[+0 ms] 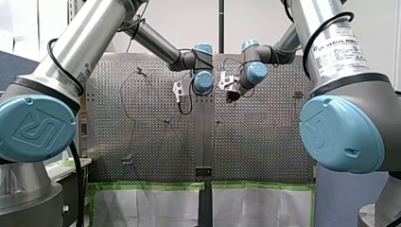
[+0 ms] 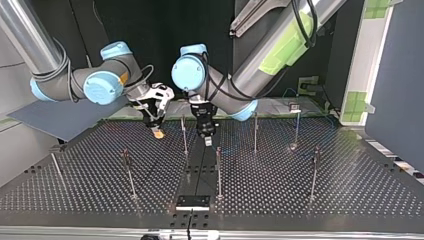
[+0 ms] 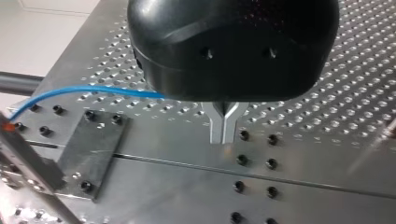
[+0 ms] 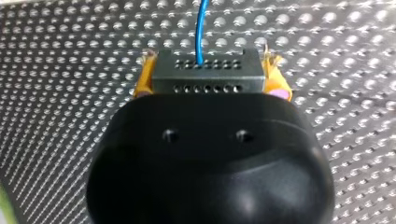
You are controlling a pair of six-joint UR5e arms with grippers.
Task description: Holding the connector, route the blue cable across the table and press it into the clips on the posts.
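Observation:
In the right wrist view my right gripper (image 4: 210, 74) is shut on the grey connector (image 4: 204, 86), with a yellow pad on each side. The blue cable (image 4: 201, 23) leaves the connector's face and runs ahead over the perforated table. In the left wrist view my left gripper (image 3: 224, 133) has its metal fingers shut together just above the table. The blue cable (image 3: 84, 89) comes out from behind its black body and curves off to one side. Whether the fingers hold the cable is hidden. In the top view my right gripper (image 2: 158, 132) and my left gripper (image 2: 207, 139) hang side by side near the table's middle.
Several thin posts stand on the table, among them one (image 2: 184, 134) between the grippers, one (image 2: 218, 170) in front of my left gripper and one (image 2: 255, 131) beyond it. A clip (image 2: 294, 106) tops a far post. A bolted plate (image 3: 93, 149) lies beside my left gripper.

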